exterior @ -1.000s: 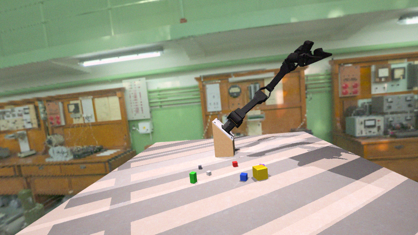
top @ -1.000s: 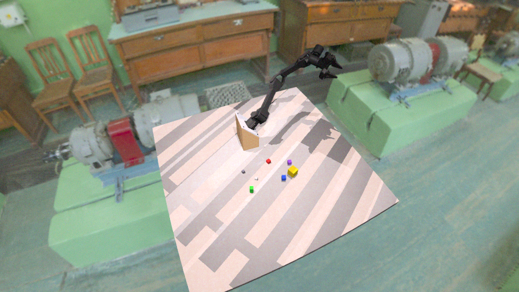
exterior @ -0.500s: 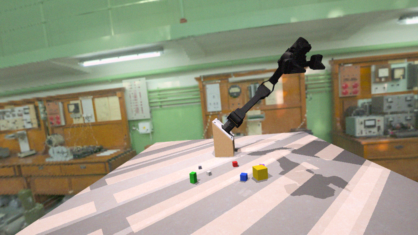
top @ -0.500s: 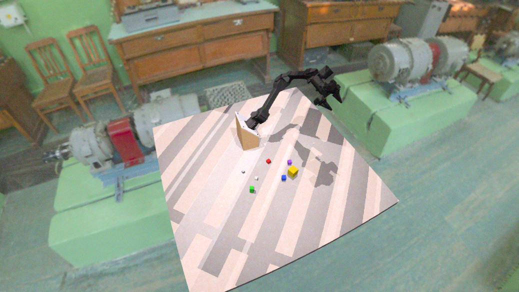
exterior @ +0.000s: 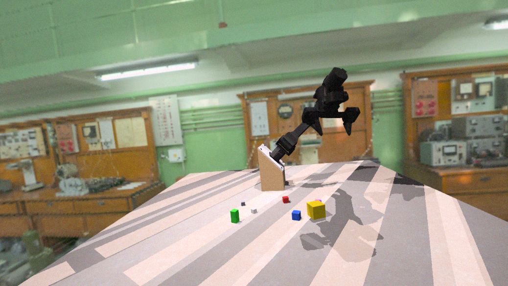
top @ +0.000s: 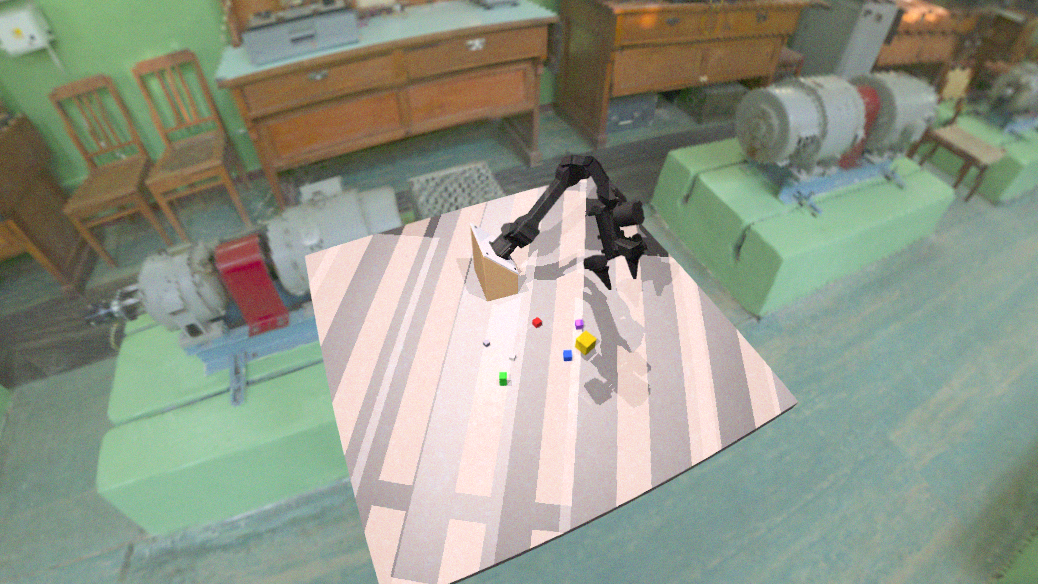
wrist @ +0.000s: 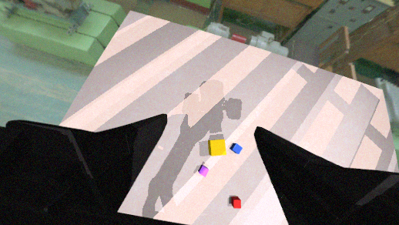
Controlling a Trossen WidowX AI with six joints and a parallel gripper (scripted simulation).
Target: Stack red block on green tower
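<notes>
The arm (exterior: 301, 130) is folded over at the elbow, the gripper (exterior: 334, 126) hanging high above the table (exterior: 408, 231) with fingers spread wide, holding nothing. The red block (exterior: 285, 199) sits on the table, well apart from the green tower (exterior: 234, 215).

top: high, far, oblique | exterior: low, table-level | wrist: looks down past claw (wrist: 211, 132) | shared: table (top: 464, 464)

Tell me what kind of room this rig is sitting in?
Most likely an old electrical workshop or teaching lab. Big electric motors sit on green plinths, wooden wall panels carry meters and dials, and bench instruments stand on wooden desks. The arm works on a striped tabletop with small coloured blocks.
</notes>
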